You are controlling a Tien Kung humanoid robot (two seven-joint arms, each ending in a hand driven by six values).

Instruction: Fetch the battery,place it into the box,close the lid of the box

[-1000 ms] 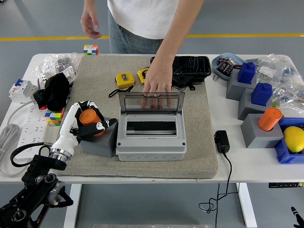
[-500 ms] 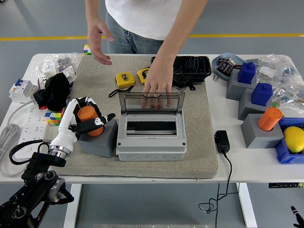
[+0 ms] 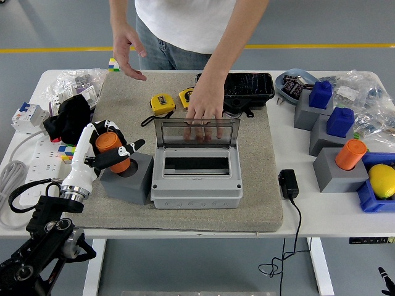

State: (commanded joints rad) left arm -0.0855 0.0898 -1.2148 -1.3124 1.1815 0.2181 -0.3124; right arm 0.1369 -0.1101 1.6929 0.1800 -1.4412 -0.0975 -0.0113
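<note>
- the desk [image 3: 321, 216] looks like smooth white laminate, a bit of sheen to it
- the mat [image 3: 129, 92] on top is grey-beige felt-ish cloth, matt and kinda fuzzy
- the box [image 3: 196, 185] is light grey matt plastic, and its lid [image 3: 196, 131] is clear smoky plastic, see-through and glossy
- the battery [image 3: 110, 150] is orange, smooth plastic look with a satin finish
- the left hand [image 3: 105, 153] has a glossy white shell with black joints
- the holder block [image 3: 129, 180] is dull grey, slightly rough
- the bags [image 3: 370, 98] at the right end are crinkly clear plastic, shiny
</note>
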